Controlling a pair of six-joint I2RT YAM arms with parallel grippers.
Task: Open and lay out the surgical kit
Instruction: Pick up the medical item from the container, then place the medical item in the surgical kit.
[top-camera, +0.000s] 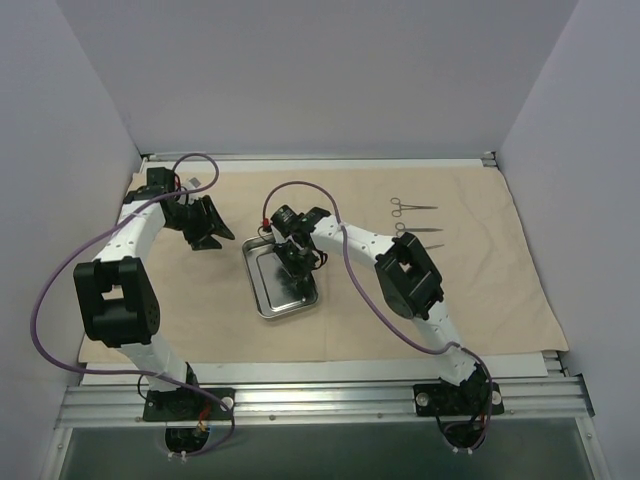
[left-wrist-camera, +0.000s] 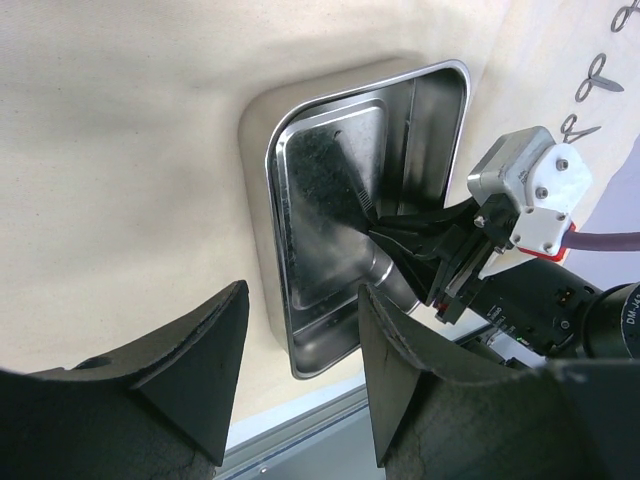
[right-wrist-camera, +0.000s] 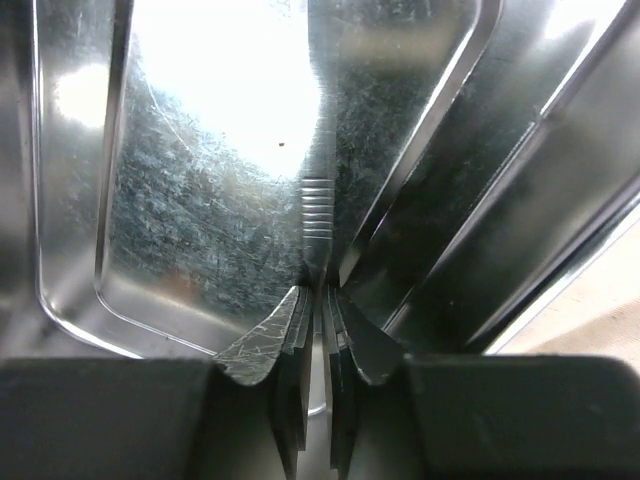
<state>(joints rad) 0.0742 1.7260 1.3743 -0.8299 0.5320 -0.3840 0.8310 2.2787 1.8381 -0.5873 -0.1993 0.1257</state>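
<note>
The beige cloth wrap lies spread flat over the table. On it, near the middle, sits the shiny steel tray. My right gripper reaches down into the tray, shut on a thin ridged metal instrument that lies along the tray floor. Left of the tray, my left gripper hangs open above the cloth and holds nothing. Three ring-handled instruments lie on the cloth to the right.
White walls close in the back and both sides. A metal rail carrying the arm bases runs along the near edge. A purple cable loops off the left arm, another off the right.
</note>
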